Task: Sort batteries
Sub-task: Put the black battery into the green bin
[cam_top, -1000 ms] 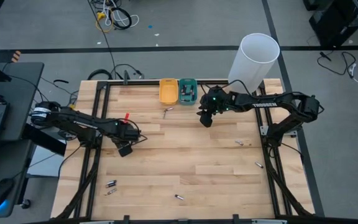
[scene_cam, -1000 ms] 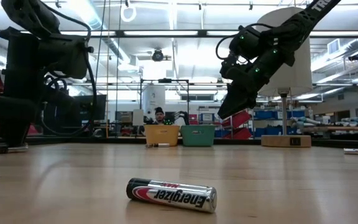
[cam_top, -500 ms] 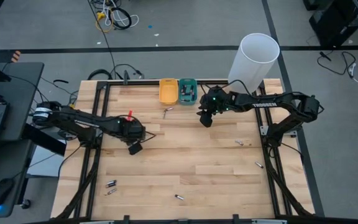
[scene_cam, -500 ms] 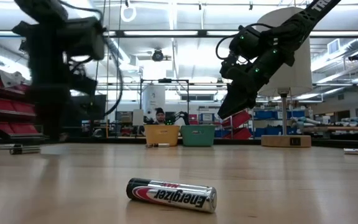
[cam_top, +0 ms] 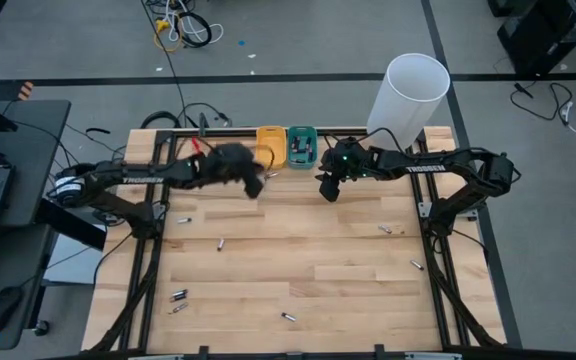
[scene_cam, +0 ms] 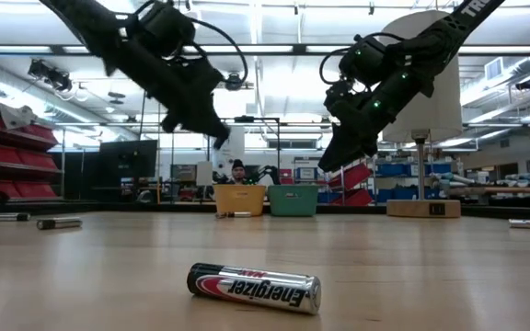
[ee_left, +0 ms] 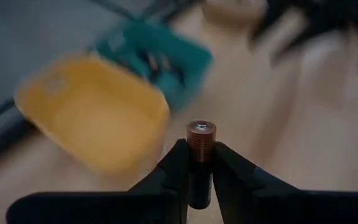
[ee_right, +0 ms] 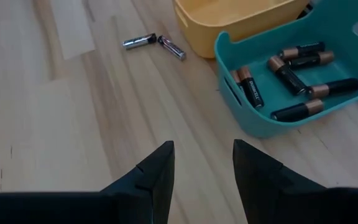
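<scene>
I am holding a battery (ee_left: 201, 138) upright, pinched in my left gripper (ee_left: 197, 163), just short of the yellow tray (ee_left: 92, 118), nearer it than my open right gripper (ee_right: 202, 163).

Pale wood-plank table (cam_top: 308, 250), smooth yellow (ee_right: 241, 22) and teal plastic trays (ee_right: 328, 43), glossy metallic batteries (scene_cam: 254, 287).

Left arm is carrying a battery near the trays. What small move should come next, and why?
Probably carry it on over the teal tray and open. The left gripper is shut on a copper-topped battery, and the teal tray already holds batteries of that look, while the yellow tray looks empty. The right gripper waits open nearby.
</scene>
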